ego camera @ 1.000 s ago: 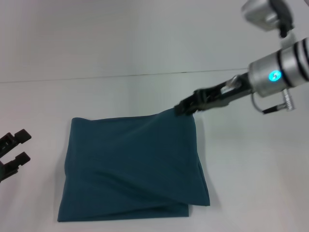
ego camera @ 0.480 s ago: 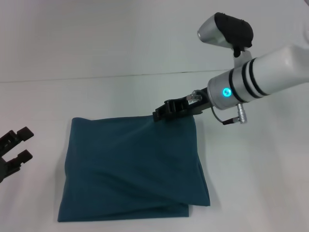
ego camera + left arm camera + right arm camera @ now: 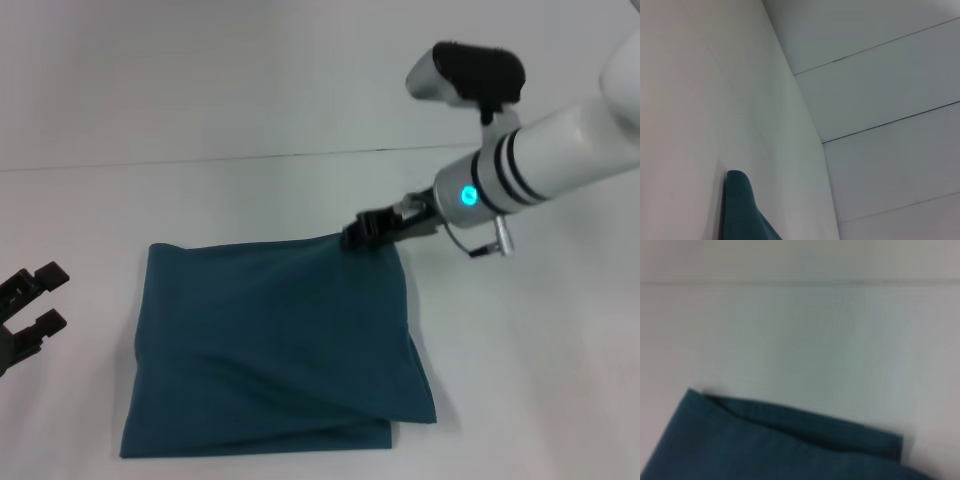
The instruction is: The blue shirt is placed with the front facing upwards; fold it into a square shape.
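The blue shirt (image 3: pixel 270 345) lies folded into a rough square on the white table, showing plain teal cloth with diagonal creases; no print shows. My right gripper (image 3: pixel 358 235) sits low over the shirt's far edge near its far right corner, touching or just above the cloth. The right wrist view shows that corner of the blue shirt (image 3: pixel 765 450) lying flat in stacked layers. My left gripper (image 3: pixel 38 303) stands open at the left edge of the table, apart from the cloth. A corner of the blue shirt (image 3: pixel 742 210) shows in the left wrist view.
The white table (image 3: pixel 520 340) runs back to a pale wall (image 3: pixel 250 70) behind the shirt. My right forearm (image 3: pixel 540 170), with its lit blue ring, reaches in from the right above the table.
The shirt's far right corner, raised a second ago, now lies flat. My right gripper swung left along the far edge, then drew back to the right. The left arm has not moved.
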Controlling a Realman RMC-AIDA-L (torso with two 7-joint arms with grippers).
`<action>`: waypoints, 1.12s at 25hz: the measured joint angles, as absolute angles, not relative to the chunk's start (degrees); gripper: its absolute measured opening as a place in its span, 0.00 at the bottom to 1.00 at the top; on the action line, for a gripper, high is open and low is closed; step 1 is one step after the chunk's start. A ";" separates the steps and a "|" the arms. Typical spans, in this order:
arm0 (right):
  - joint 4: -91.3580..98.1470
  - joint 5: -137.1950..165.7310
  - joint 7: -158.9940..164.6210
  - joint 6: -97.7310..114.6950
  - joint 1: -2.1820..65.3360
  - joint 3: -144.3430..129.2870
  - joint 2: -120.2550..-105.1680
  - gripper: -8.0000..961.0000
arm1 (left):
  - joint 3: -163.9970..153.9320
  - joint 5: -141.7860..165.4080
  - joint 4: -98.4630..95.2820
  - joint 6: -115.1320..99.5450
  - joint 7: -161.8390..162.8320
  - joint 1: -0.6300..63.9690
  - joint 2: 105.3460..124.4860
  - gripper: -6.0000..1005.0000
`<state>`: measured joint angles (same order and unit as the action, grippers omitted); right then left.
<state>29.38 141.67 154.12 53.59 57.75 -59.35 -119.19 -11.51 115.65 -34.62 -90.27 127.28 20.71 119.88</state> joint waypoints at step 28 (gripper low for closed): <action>45.19 126.47 147.99 83.23 47.98 -52.01 -114.29 0.44 | -12.27 115.75 -34.78 -91.15 127.22 20.24 119.70 0.93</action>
<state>45.19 126.47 147.99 83.23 47.98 -52.01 -114.29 -12.27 115.75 -34.78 -91.15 127.22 20.24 119.70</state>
